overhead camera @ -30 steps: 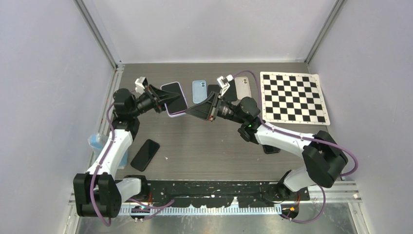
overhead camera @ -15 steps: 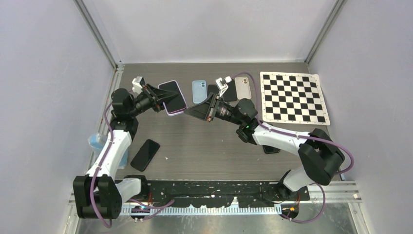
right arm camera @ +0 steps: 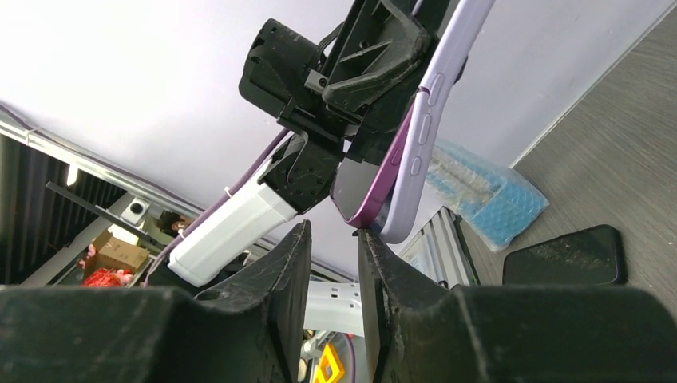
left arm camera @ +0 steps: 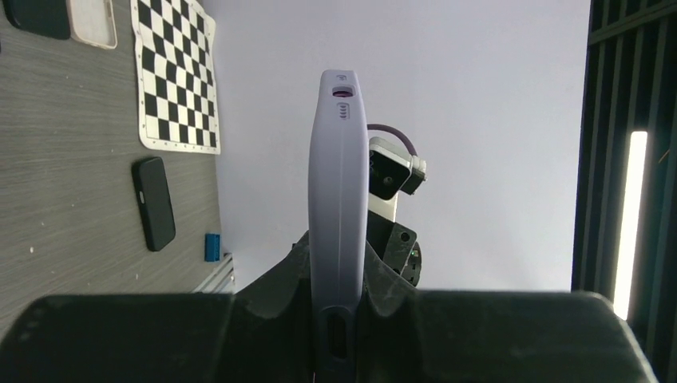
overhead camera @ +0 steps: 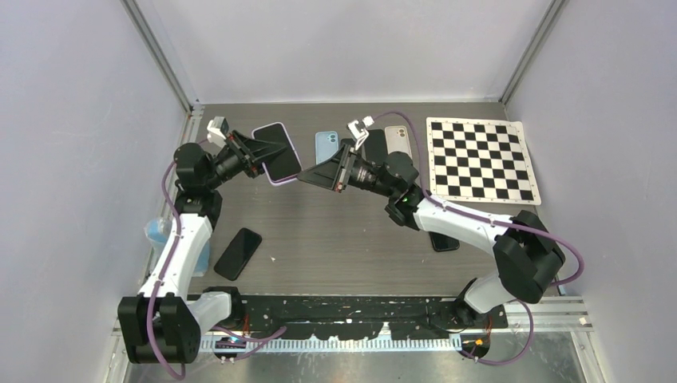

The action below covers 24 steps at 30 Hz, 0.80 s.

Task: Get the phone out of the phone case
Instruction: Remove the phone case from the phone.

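Observation:
My left gripper [overhead camera: 254,154] is shut on a phone in a lilac phone case [overhead camera: 277,152] and holds it off the table at the back left. In the left wrist view the case [left arm camera: 339,183] stands edge-on between the fingers of that gripper [left arm camera: 339,319]. My right gripper [overhead camera: 307,177] is at the phone's near right corner. In the right wrist view this gripper [right arm camera: 334,231] is open by a narrow gap with nothing in it. One fingertip [right arm camera: 366,239] touches the corner, where the phone's purple edge [right arm camera: 375,199] shows beside the lilac case [right arm camera: 423,136].
A checkerboard mat [overhead camera: 481,159] lies at the back right. A blue case [overhead camera: 326,146], a dark phone [overhead camera: 351,148] and a beige case [overhead camera: 397,142] lie along the back. A black phone [overhead camera: 238,253] and blue bubble wrap [overhead camera: 156,233] are at the near left. Another dark phone [overhead camera: 444,241] lies under the right arm.
The left gripper has raised the cased phone slightly. The right gripper has stayed at the phone's corner, its jaws slightly narrower.

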Each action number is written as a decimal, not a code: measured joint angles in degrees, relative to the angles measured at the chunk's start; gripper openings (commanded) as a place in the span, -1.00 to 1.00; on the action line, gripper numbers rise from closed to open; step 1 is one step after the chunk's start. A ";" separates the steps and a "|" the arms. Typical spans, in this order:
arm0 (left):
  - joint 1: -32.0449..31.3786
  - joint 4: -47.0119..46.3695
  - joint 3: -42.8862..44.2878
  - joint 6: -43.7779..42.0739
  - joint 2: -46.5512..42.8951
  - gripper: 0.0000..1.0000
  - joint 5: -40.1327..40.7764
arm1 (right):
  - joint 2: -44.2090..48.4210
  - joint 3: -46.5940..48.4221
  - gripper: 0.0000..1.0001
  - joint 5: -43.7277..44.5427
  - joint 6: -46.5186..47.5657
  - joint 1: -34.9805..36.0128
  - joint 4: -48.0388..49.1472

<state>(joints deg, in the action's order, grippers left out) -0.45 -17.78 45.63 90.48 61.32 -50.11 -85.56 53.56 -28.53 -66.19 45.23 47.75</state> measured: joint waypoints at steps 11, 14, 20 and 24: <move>-1.44 -4.70 0.11 -2.62 -1.14 -1.00 -0.28 | -2.71 4.74 -0.29 -0.26 -3.17 0.04 -3.30; -2.01 -5.07 0.11 -3.17 -1.14 -1.00 0.22 | -3.02 5.16 -0.29 -0.48 -3.43 0.04 -3.34; -2.95 -5.11 0.11 -5.92 -1.14 -1.00 1.38 | -3.76 5.86 -0.30 -1.55 -4.07 -0.09 -3.67; -3.56 -2.97 0.59 -10.43 -1.14 -1.00 2.21 | -4.85 6.29 -0.38 -2.97 -5.05 -0.37 -4.09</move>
<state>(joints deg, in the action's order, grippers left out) -4.01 -20.75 46.22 80.05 60.18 -47.90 -90.41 59.86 -31.51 -71.24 44.86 43.66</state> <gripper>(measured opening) 0.177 0.345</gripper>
